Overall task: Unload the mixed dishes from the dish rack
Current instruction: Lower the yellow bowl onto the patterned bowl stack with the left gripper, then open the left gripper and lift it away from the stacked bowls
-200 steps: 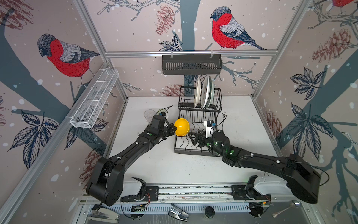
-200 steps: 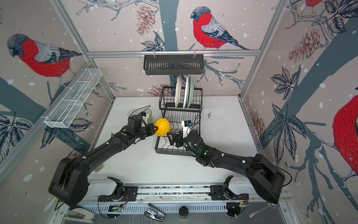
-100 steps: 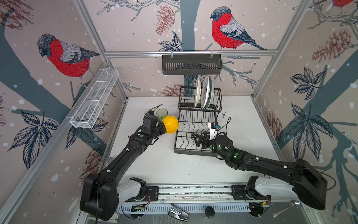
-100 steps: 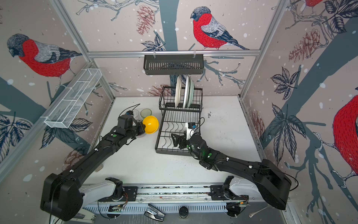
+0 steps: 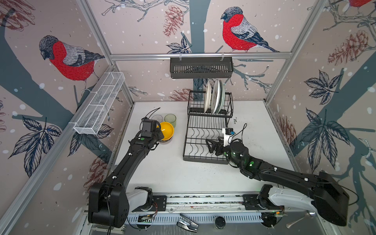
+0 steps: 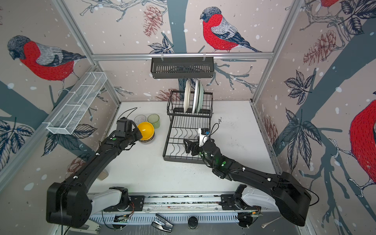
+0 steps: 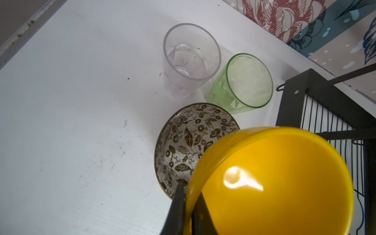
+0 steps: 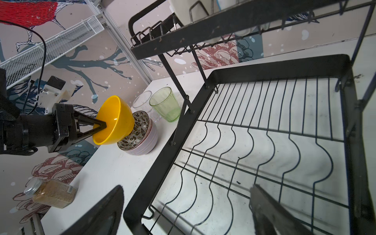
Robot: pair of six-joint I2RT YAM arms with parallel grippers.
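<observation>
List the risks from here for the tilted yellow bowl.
1. The left gripper pinches the yellow bowl by its rim only, tilted: it may slip or land askew on the patterned bowl nested in the lilac bowl.
2. The green tumbler stands close beside that stack; a sideways swing could knock it.

In both top views the yellow bowl point(image 5: 167, 130) covers nearly all of the patterned bowl point(image 7: 183, 142) and lilac bowl point(image 8: 150, 140) beneath, and the tips of the left gripper point(image 8: 102, 126) are hidden there. The left wrist view crops the yellow bowl; the right wrist view crops the plates point(image 8: 181, 10), edge-on elsewhere, faces unreadable
</observation>
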